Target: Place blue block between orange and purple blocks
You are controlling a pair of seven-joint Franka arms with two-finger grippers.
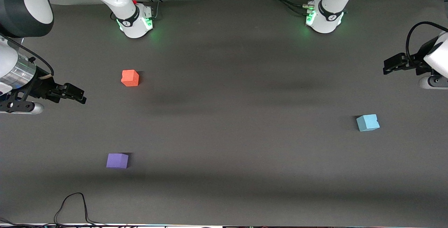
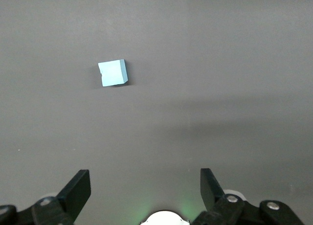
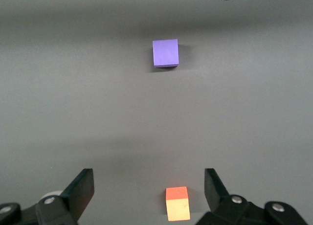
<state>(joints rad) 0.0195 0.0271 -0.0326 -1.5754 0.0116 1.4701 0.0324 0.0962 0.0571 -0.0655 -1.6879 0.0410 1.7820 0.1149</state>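
— Where's the blue block (image 1: 367, 122)?
— On the table's left-arm end, well clear of my left gripper (image 2: 145, 188), jaws wide, empty.
— Others?
— Orange block (image 1: 130, 78), purple block (image 1: 117, 160) toward my right gripper (image 3: 149, 188), also wide.

Blue block (image 1: 368, 122): light sky-blue foam cube w/ notch in a top edge, flat on table, approx 3 o'clock. Orange block (image 1: 130, 78): orange-red, approx 10 o'clock. Purple block (image 1: 117, 161): violet, approx 8 o'clock, nearer front cam.
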